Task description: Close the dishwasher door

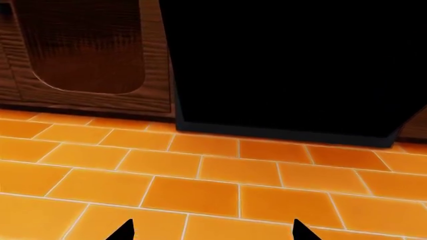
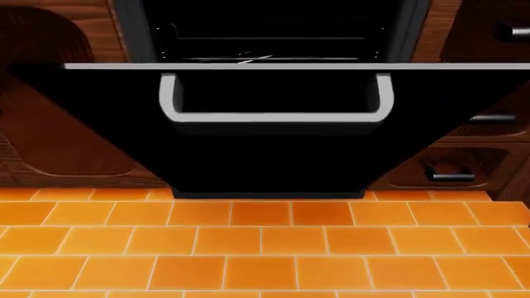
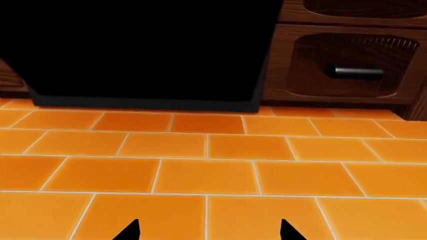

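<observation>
In the head view the dishwasher door (image 2: pixel 265 155), a glossy black panel with a silver-grey bar handle (image 2: pixel 273 116), stands open and leans out toward me. Behind its top edge the dishwasher (image 2: pixel 265 31) shows a dark cavity with wire racks. Neither arm appears in the head view. My left gripper (image 1: pixel 212 231) is open above the floor tiles, with the black door (image 1: pixel 293 65) ahead of it. In the right wrist view my right gripper (image 3: pixel 210 231) is also open over the tiles, facing the door (image 3: pixel 140 50). Nothing sits between either pair of fingertips.
An orange tiled floor (image 2: pixel 265 248) spreads in front of the appliance. A dark brown wooden cabinet (image 2: pixel 49 143) flanks the door on the left. Wooden drawers with short black handles (image 2: pixel 453 176) flank it on the right; one drawer handle (image 3: pixel 358 72) shows in the right wrist view.
</observation>
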### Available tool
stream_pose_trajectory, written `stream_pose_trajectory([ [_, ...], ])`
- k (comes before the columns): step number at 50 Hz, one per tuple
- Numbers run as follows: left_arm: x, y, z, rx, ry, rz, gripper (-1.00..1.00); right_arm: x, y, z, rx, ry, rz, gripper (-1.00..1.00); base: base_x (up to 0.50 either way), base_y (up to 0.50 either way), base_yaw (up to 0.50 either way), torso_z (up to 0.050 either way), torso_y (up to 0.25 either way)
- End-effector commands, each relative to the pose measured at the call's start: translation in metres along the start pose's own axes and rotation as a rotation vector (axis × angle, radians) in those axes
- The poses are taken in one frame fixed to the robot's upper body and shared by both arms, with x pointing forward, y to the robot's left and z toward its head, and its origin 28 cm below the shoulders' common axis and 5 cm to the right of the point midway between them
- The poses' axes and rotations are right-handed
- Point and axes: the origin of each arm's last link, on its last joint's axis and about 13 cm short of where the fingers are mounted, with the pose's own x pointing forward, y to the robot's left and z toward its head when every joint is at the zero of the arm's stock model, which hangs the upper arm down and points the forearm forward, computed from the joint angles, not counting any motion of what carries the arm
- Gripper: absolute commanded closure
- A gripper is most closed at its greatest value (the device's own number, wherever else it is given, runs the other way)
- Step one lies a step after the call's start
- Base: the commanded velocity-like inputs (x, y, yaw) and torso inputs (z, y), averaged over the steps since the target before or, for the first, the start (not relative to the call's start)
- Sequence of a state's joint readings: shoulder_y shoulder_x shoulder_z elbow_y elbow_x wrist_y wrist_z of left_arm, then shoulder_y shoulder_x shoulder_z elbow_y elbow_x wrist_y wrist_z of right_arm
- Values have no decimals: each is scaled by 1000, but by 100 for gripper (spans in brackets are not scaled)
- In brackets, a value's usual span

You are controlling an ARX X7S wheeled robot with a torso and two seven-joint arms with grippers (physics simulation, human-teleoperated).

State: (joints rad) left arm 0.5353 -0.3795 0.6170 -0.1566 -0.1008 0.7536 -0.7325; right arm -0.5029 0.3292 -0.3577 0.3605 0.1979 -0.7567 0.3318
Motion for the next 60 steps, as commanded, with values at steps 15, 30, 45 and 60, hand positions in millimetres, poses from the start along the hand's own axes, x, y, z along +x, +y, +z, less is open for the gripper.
stream_pose_trajectory([
  [15, 0, -1, 1, 2, -1, 0, -100, 1, -1, 1, 0, -2, 0, -100, 205, 58, 0, 0, 0],
  [30, -1, 0, 0, 3, -1, -1, -100, 0, -1, 1, 3, -1, -3, -100, 187, 43, 0, 0, 0],
  [45, -1, 0, 0, 2, -1, 2, -100, 2, 0, 2, 8, 4, -2, -100, 70, 0, 0, 0, 0],
  [60, -1, 1, 0, -2, 0, 4, -100, 0, 0, 1, 6, 1, -1, -100, 67, 0, 0, 0, 0],
])
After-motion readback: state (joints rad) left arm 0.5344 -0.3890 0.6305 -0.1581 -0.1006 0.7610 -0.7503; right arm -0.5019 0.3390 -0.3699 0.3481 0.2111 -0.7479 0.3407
